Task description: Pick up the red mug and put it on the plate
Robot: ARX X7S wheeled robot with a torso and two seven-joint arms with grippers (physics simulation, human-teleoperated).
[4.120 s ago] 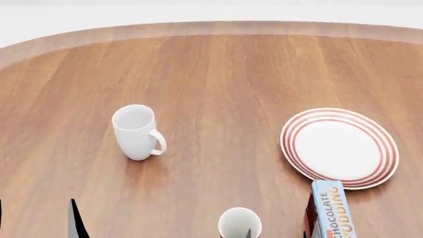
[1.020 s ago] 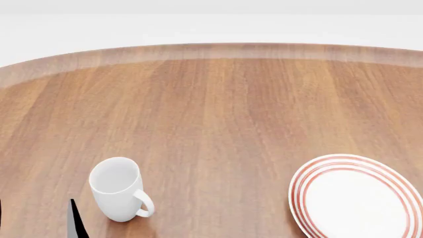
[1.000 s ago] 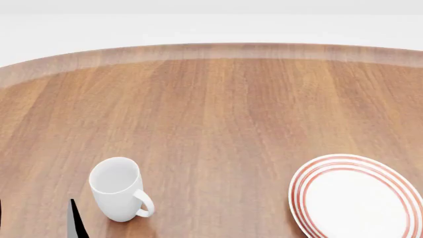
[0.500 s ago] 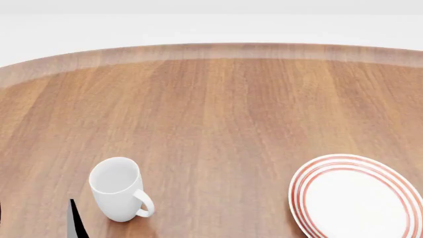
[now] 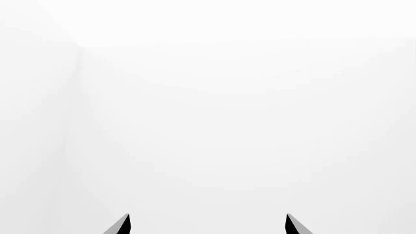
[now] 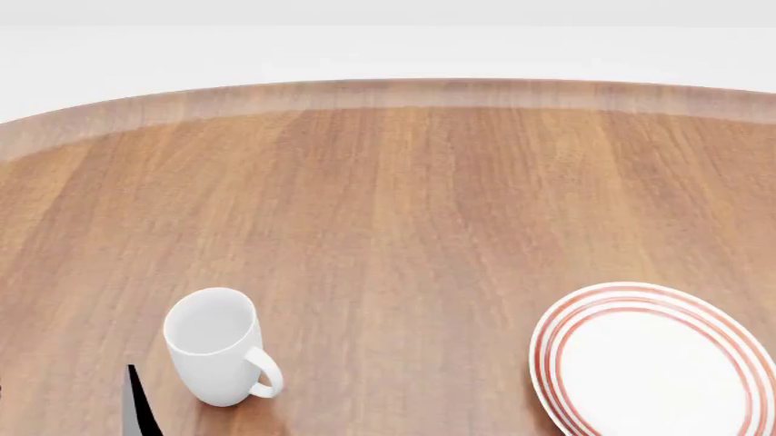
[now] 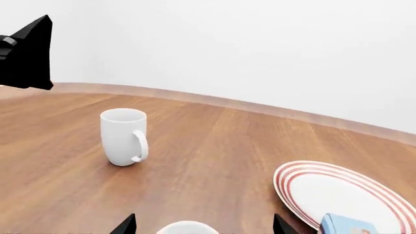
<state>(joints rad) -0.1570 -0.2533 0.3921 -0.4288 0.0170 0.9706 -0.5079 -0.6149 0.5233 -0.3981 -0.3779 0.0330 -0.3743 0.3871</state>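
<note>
Evidently the reach had not begun. From the right wrist camera, the right gripper [image 7: 198, 229] had its fingers spread wide with nothing between them, a white rim [image 7: 187, 227], seemingly the red mug's, peeping up just beyond. The plate [image 7: 338, 192] lay empty nearby on the bench [image 7: 215, 151], a plain white mug [image 7: 123, 136] well apart. The left gripper [image 5: 206, 226] stood open too, facing blank wall. Next, I judged, the right arm needed to descend around that mug.
</note>
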